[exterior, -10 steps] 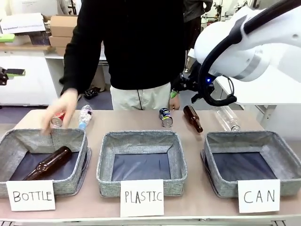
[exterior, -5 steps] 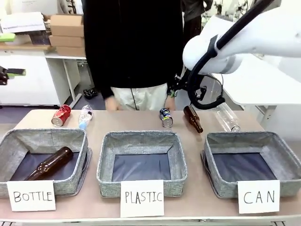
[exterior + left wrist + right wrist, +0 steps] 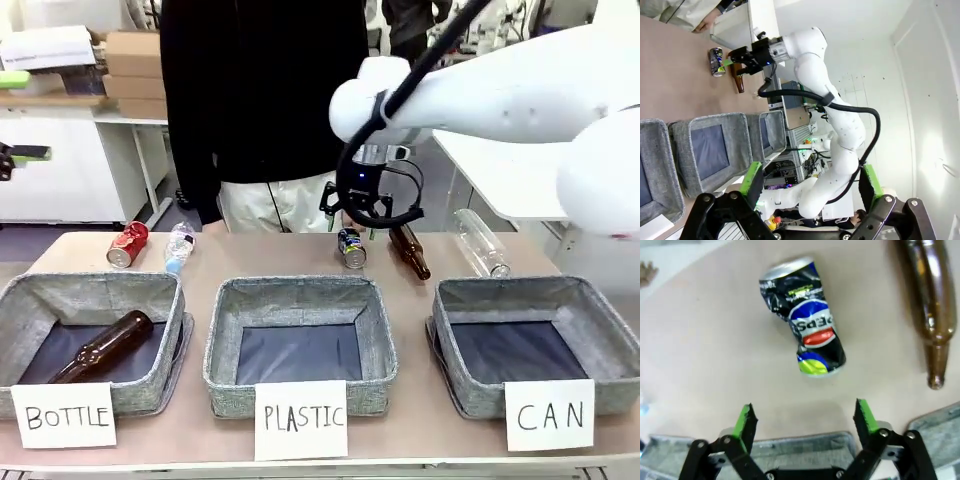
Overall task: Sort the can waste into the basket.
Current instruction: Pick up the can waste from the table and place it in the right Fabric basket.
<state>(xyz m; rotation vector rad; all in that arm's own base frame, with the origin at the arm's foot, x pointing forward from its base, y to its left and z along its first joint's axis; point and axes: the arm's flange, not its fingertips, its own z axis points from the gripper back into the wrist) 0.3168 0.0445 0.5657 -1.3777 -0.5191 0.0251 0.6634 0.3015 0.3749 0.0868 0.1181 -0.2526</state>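
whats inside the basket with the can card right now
Only dark lining shows inside the CAN basket; no can there. Its near wall hides the front strip of the floor. The blue can and red can lie outside it.

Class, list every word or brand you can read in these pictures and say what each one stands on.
"BOTTLE": white card fronting the left basket.
"PLASTIC": white card fronting the middle basket.
"CAN": white card fronting the right basket.
"PEPSI": dented blue can, upside down in the right wrist view.
Finer print on that can: too blurred to read.
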